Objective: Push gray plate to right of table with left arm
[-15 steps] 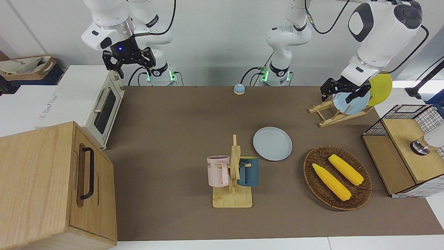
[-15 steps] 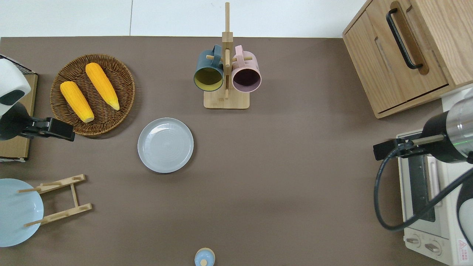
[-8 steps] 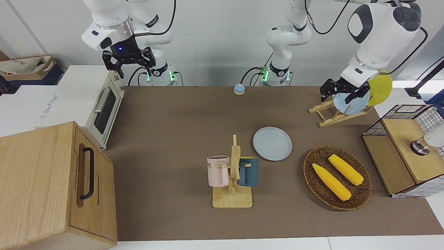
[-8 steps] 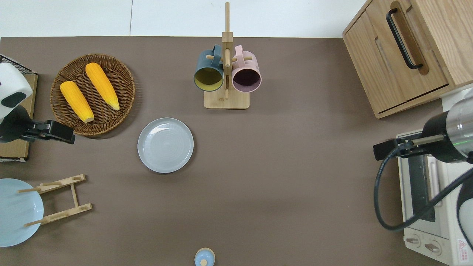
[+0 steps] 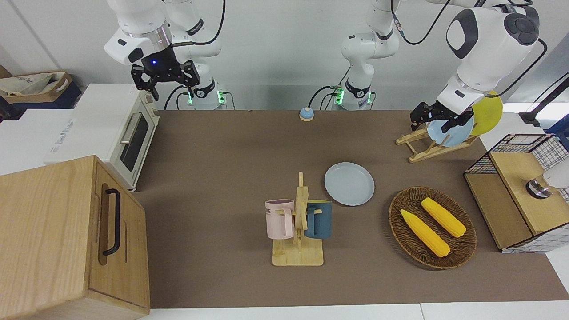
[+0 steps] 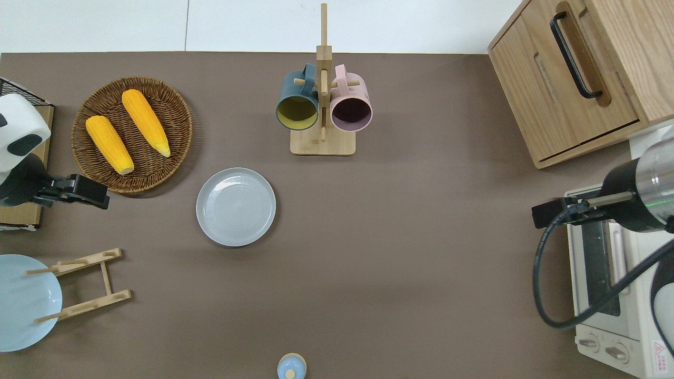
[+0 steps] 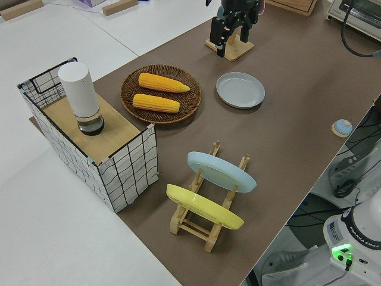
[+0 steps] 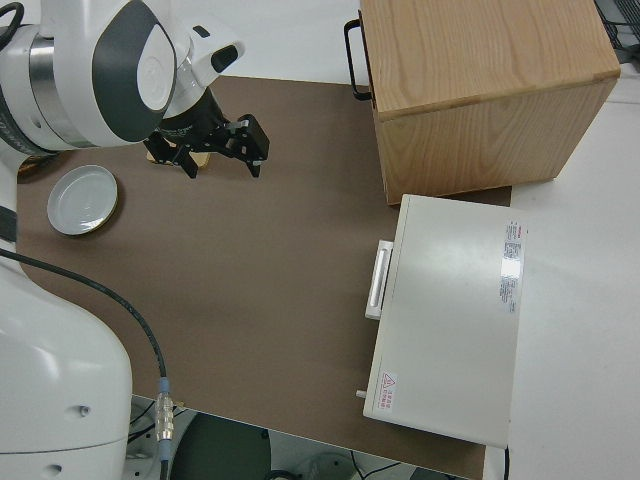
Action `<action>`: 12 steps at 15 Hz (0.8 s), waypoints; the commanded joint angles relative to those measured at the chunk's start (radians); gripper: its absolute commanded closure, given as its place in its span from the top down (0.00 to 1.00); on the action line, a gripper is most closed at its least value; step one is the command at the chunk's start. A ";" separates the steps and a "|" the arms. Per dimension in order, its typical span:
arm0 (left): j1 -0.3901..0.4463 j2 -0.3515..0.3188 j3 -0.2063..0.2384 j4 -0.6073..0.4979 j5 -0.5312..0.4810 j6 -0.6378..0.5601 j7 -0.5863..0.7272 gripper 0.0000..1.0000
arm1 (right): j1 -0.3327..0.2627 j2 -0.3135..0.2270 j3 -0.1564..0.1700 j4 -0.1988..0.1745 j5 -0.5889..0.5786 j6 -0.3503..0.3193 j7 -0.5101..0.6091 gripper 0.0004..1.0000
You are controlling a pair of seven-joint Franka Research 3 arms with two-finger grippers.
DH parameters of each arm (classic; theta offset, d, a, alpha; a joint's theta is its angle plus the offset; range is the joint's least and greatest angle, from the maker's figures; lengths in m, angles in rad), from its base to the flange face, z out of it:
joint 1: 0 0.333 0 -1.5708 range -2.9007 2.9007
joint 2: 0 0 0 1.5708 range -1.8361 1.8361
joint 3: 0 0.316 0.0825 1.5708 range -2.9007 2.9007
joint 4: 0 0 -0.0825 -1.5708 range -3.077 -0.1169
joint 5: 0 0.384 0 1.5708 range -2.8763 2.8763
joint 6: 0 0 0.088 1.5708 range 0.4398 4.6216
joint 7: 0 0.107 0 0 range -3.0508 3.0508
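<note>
White walls and pale side counters are seen around the worktop (image 5: 222,169) — a long matte dark-brown surface with white edges.

Toward the right arm's end, a wooden cabinet (image 5: 66,235) with a black handle is set, and nearer to the robots than it a cream toaster oven (image 5: 129,138). The right arm is parked, its right pincer (image 5: 165,80) spread open. Around the middle, a wooden mug rack (image 5: 298,231) is seen with a pink mug (image 5: 279,218) and a dark-blue mug (image 5: 319,219) hung on it. The gray plate (image 5: 349,183) lies flat on the worktop just beside the rack, a little nearer to the robots, between the rack and a wicker basket (image 5: 433,229) in which two corn cobs (image 5: 426,232) are held. It is round, shallow and pale grey with a bluish tint and a plain raised rim, and is touched by nothing.

Toward the left arm's end, the left pincer (image 6: 79,191) is held in the air over the basket's nearest edge, well apart from the plate — its fingers are seen parted and empty. A sky-blue plate (image 7: 221,171) and a yellow plate (image 7: 204,207) are propped in a wooden plate stand (image 7: 205,229).
</note>
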 commanded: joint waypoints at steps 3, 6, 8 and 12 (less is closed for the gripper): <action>0.001 -0.036 -0.009 -0.085 -0.020 0.000 -0.090 0.99 | -0.020 -0.006 0.015 0.004 0.010 -0.012 0.000 0.98; -0.005 -0.044 -0.013 -0.128 -0.049 0.037 -0.144 0.99 | -0.020 -0.006 0.015 0.004 0.010 -0.014 0.000 0.98; -0.005 -0.044 -0.016 -0.155 -0.049 0.065 -0.150 0.99 | -0.020 -0.006 0.015 0.004 0.010 -0.012 0.000 0.98; -0.014 -0.053 -0.022 -0.217 -0.049 0.143 -0.184 0.99 | -0.020 -0.006 0.015 0.004 0.010 -0.012 0.000 0.98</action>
